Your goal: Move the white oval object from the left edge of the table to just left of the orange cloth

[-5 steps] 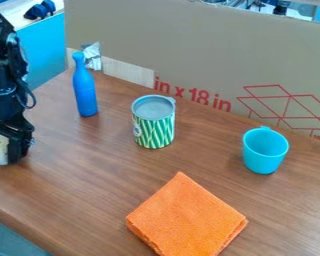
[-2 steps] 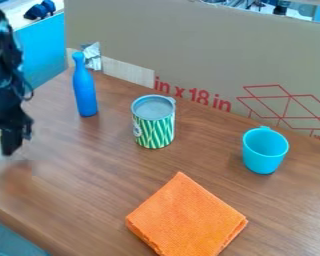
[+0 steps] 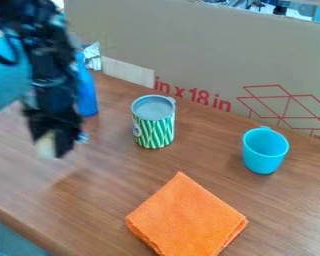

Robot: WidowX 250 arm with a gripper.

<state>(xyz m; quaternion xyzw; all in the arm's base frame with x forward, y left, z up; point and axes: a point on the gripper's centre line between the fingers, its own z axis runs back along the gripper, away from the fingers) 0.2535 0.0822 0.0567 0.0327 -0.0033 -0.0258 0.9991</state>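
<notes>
The black gripper (image 3: 52, 144) hangs above the left part of the table, pointing down, with a small pale, whitish object (image 3: 45, 146) held between its fingers. A shadow lies on the wood below it. The blue bottle (image 3: 87, 95) stands upright behind and to the right of the gripper, partly covered by the arm. Farther right is a can (image 3: 154, 131) with green and white stripes and a grey top. An orange cloth (image 3: 187, 217) lies folded flat near the front, and a turquoise cup (image 3: 263, 159) stands upright at the right.
A cardboard panel (image 3: 209, 55) with red print rises along the back of the wooden table (image 3: 102, 210). A crumpled silvery piece (image 3: 92, 56) is at the panel's left end, behind the bottle. The table's front edge slants across the lower left.
The arm and gripper have swung right from the left edge, carrying the pale object along, and now overlap part of the bottle. Bottle, can, cloth and cup have not moved.
</notes>
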